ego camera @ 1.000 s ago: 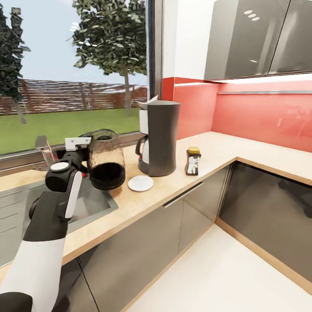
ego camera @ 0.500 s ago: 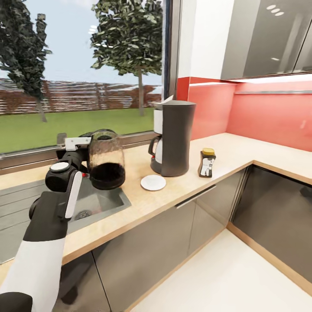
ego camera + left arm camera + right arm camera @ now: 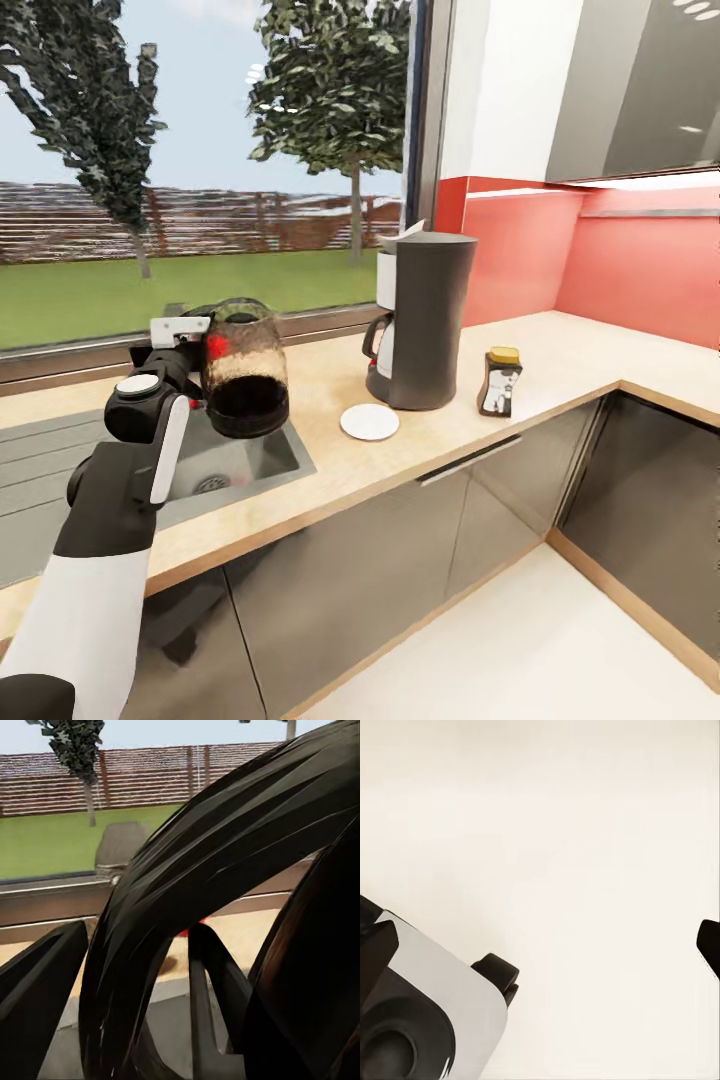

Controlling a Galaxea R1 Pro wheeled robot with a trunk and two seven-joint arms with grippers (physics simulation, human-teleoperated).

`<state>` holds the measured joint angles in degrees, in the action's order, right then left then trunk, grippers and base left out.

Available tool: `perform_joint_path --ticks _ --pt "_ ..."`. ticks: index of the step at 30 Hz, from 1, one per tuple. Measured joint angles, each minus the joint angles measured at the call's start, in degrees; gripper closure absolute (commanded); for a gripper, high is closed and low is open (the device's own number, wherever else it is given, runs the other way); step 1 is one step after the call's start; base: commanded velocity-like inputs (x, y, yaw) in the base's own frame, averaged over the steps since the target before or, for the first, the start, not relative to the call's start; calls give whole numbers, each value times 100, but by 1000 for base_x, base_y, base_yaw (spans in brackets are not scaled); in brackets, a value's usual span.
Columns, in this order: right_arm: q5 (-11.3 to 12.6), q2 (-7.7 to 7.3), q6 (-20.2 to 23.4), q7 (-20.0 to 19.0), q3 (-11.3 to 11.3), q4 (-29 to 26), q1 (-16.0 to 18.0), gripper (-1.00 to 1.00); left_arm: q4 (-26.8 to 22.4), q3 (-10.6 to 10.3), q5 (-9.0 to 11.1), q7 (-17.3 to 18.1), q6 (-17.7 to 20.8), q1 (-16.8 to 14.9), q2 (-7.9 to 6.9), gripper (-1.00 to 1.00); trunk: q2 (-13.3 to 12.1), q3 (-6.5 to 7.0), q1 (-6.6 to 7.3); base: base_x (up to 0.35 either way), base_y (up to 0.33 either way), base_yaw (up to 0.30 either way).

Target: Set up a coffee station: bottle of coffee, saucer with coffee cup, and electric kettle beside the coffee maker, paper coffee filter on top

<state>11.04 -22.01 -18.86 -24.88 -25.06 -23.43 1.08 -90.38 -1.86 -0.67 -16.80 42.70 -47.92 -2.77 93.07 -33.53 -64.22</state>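
Kitchen setting: a tan wood worktop (image 3: 330, 465) with a grey inset sink (image 3: 230, 465) runs under a garden window and meets a red splashback.

Status, as I read it from the head view:
- Coffee maker (image 3: 425, 320) stands on the worktop, well ahead and to the right of my left gripper (image 3: 190, 345). A white paper filter (image 3: 403, 237) shows at its top rim. I judge these two steps done.
- Coffee bottle (image 3: 500, 381) stands on the worktop just to the right of the machine. Done.
- Saucer (image 3: 369, 422) lies flat just in front of the machine, bare. No cup is on it; that step is left.
- Kettle (image 3: 243, 368) is pinched at its handle by my left gripper and is held above the sink, short of the machine. In the left wrist view its black handle (image 3: 217, 870) arches close across the lens. Placing it beside the machine is left.

Right gripper: jaw state cannot be told; the right wrist view shows pale floor.
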Motion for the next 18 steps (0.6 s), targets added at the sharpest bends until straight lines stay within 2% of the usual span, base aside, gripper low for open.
perform_joint_path --ticks 1,2,8,18 --pt "0 0 1 0 2 1 0 -100 -5 -3 50 5 -10 -1 1 100 1 0 0 0 -91 189" --pt "-1 1 1 0 1 1 0 -100 -4 0 -5 -3 3 -1 0 100 0 0 0 0 -58 218" --pt "-4 1 1 5 2 1 0 -100 -2 0 -7 0 2 0 2 100 0 0 0 0 -115 224" --pt "-4 0 0 8 0 8 0 -100 -1 -2 0 0 0 0 9 100 0 0 0 0 -289 15"
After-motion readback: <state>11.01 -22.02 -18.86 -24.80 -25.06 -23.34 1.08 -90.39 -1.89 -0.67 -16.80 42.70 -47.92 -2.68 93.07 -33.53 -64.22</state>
